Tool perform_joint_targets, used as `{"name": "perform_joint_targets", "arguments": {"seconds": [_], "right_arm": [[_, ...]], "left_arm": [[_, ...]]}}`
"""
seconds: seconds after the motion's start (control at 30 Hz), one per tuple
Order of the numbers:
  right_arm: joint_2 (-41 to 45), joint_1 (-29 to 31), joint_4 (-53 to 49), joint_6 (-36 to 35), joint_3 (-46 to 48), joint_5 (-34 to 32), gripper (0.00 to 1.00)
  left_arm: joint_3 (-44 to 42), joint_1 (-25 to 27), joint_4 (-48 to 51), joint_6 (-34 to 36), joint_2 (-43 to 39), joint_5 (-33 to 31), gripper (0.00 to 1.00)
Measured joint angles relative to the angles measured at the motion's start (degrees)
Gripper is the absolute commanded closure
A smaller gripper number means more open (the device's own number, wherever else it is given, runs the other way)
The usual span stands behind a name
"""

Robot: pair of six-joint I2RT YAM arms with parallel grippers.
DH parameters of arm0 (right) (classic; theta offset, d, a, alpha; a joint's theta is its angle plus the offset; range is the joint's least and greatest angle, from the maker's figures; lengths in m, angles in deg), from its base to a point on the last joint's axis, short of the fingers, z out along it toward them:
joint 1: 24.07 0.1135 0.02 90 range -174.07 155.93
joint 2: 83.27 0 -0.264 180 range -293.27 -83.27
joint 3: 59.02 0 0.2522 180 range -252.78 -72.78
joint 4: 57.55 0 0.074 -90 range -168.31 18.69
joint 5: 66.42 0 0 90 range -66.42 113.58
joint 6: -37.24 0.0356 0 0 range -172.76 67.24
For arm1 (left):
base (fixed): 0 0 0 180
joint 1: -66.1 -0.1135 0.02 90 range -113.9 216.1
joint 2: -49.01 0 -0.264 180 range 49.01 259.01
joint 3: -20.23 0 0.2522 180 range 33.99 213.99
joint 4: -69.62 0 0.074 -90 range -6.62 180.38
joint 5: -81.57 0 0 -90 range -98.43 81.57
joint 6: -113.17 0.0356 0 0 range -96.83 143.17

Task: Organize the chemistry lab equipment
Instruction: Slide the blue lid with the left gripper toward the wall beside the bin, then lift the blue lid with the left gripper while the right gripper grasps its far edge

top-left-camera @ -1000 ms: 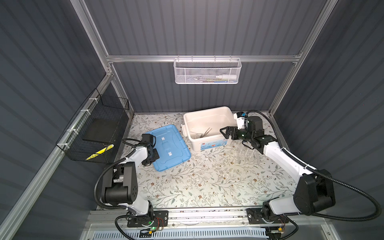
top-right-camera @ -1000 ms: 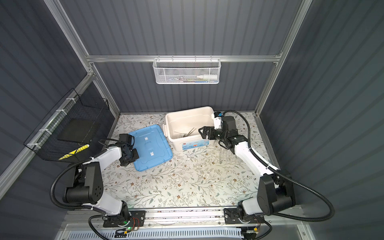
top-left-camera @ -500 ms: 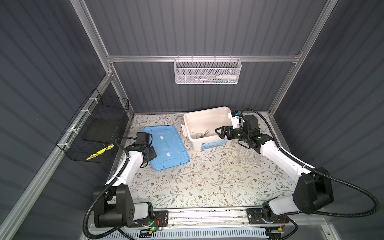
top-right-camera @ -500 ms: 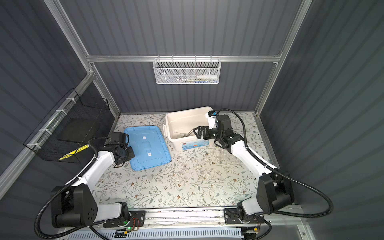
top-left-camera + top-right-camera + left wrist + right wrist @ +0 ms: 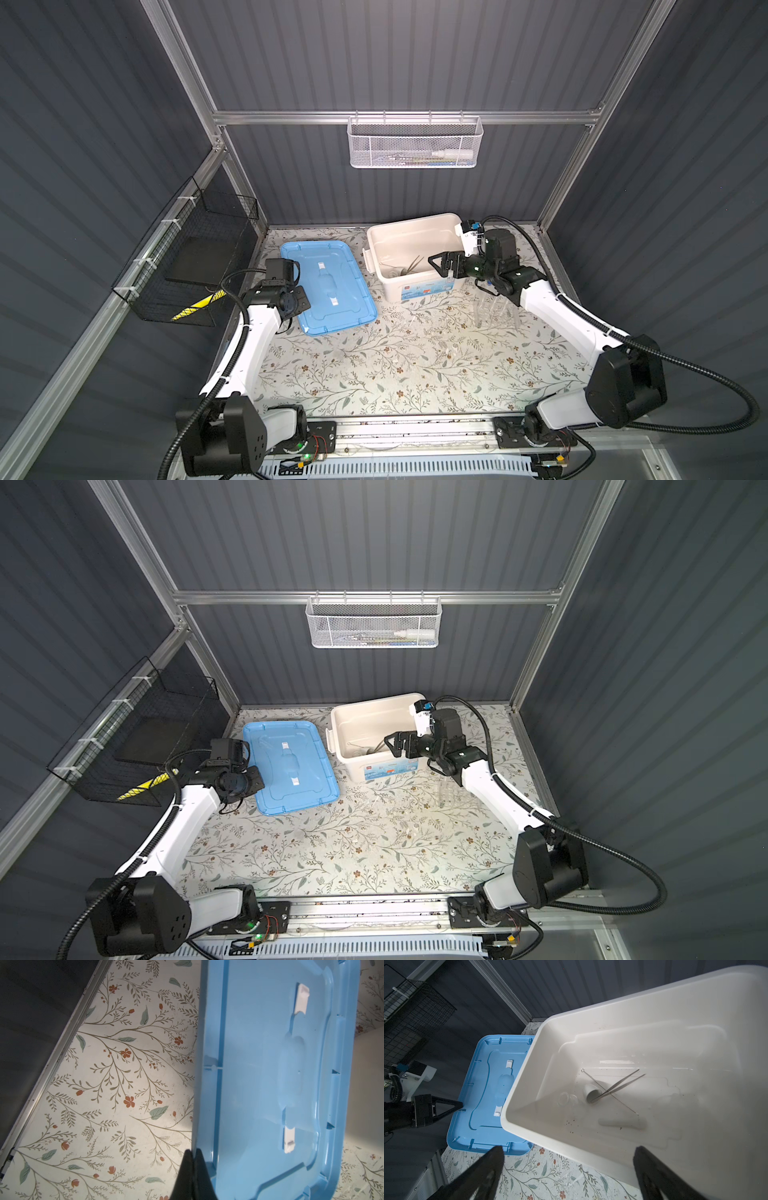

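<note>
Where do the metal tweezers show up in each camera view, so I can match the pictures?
Top view: tweezers inside the cream box, near its front wall.
Top view: same spot in the box.
Left wrist: not in it.
Right wrist: on the box floor, one end across the white mortar.
Shared landmark: the blue lid, beside the box, seen in all four views.

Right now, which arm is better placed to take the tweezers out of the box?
Right. The right hand, open, hangs at the box rim near the tweezers; the left hand is shut on the lid.
</note>
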Motion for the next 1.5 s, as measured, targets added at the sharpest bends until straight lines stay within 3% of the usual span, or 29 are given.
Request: {"name": "perform_joint_targets", "arguments": {"seconds": [0.9,1.23,1.5], "right_arm": [[-4.1,1.0,-0.2,0.1,-4.5,2.6,0.01],[-6.5,1.3,0.4,0.7,-7.2,6.0,0.01],[-9.9,1.3,1.2,2.4,-9.0,9.8,0.01]], "left_arm": [[13.9,0.0,7.9,0.0,-5.4,1.1,1.00],[15.6,0.1,6.4,-0.3,-5.3,5.8,1.00],[16.3,6.7,1.8,-1.5,-1.3,6.7,1.00]]}}
